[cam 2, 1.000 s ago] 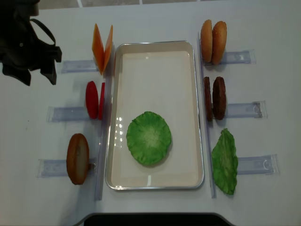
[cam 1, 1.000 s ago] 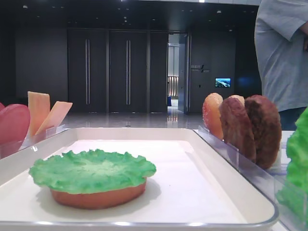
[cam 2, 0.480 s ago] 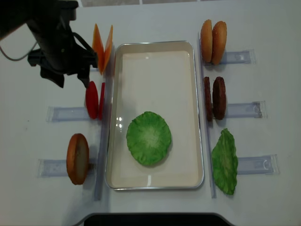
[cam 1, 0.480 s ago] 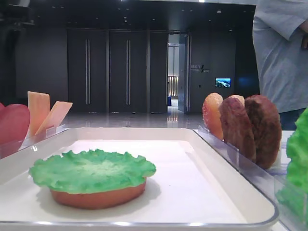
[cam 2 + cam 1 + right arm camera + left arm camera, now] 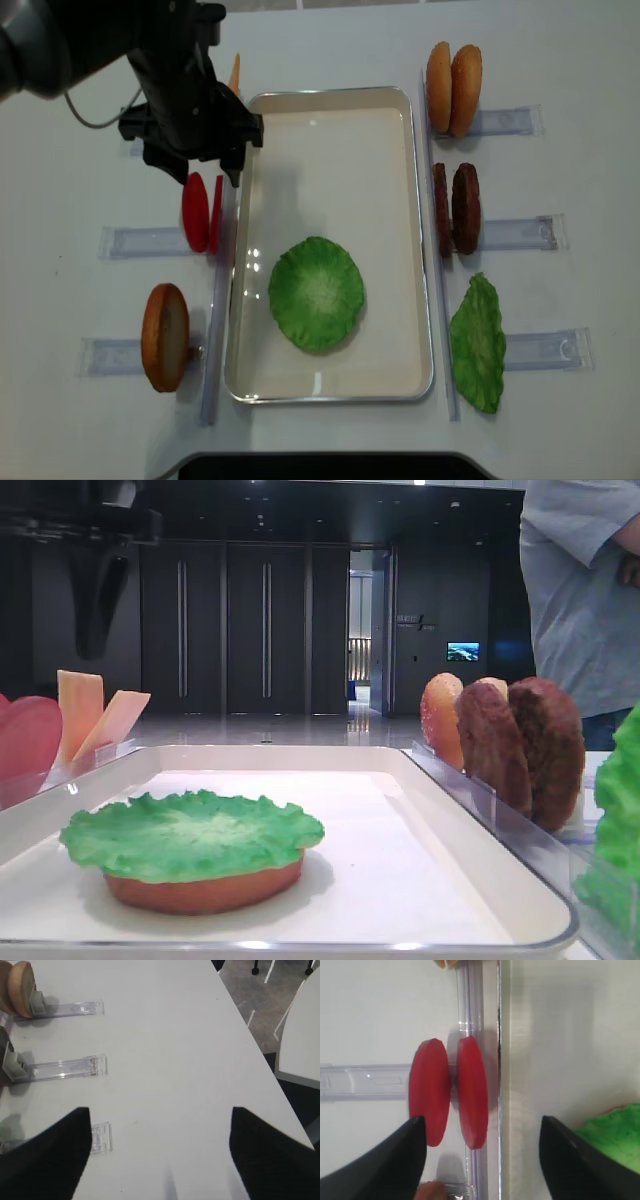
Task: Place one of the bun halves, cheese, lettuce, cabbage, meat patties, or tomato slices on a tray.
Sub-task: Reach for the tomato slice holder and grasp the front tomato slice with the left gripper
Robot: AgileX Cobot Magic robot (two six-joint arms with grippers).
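Two red tomato slices [image 5: 197, 212] stand on edge in a clear holder just left of the white tray [image 5: 330, 120]. My left gripper [image 5: 195, 172] hangs open over their far side; in the left wrist view the slices [image 5: 472, 1091] sit between and ahead of its spread fingers [image 5: 380, 1165]. On the tray lies a ruffled lettuce leaf [image 5: 316, 292] on top of a flat bun half [image 5: 205, 890]. My right gripper [image 5: 160, 1160] is open over bare table at the right, holding nothing.
Cheese slices [image 5: 95, 715] stand at the back left, half hidden under my left arm from above. A bun half [image 5: 165, 336] stands front left. Bun halves [image 5: 452, 88], meat patties [image 5: 455, 208] and green lettuce [image 5: 478, 343] line the right side. A person [image 5: 585, 590] stands behind.
My left arm has swung in from the far left edge to a spot over the tomato slices beside the tray. Its jaws stayed open. Nothing on the table has moved.
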